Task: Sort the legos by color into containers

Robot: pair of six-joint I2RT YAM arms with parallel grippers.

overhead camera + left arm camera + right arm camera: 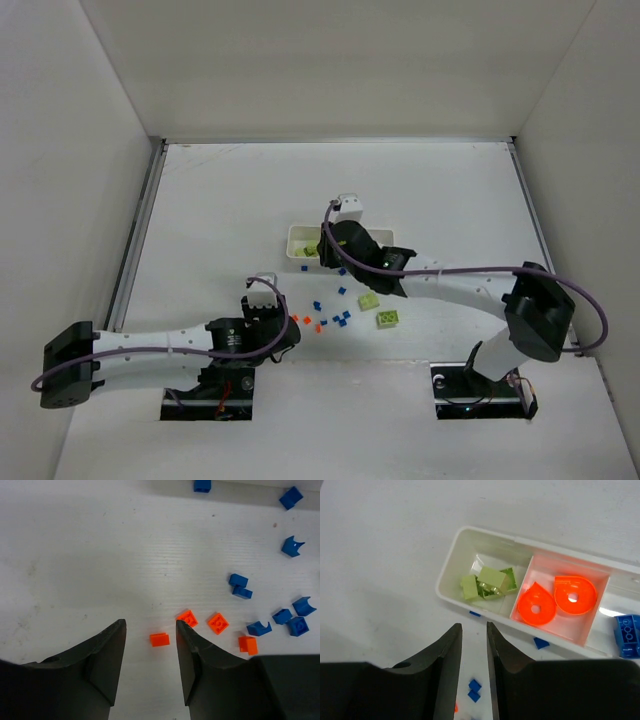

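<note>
Between the parted, empty fingers of the left end effector (150, 624) lies a tiny orange plastic brick (159, 639) on the white tabletop (100, 555); lower straight, centred, then close gently, sparing the neighbouring orange brick (187, 618).

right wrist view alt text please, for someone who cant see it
A white tray holds lime green legos in its end compartment, two orange pieces in the next and a blue brick in the third. The right gripper hovers open and empty over the table, near loose blue bricks.
</note>
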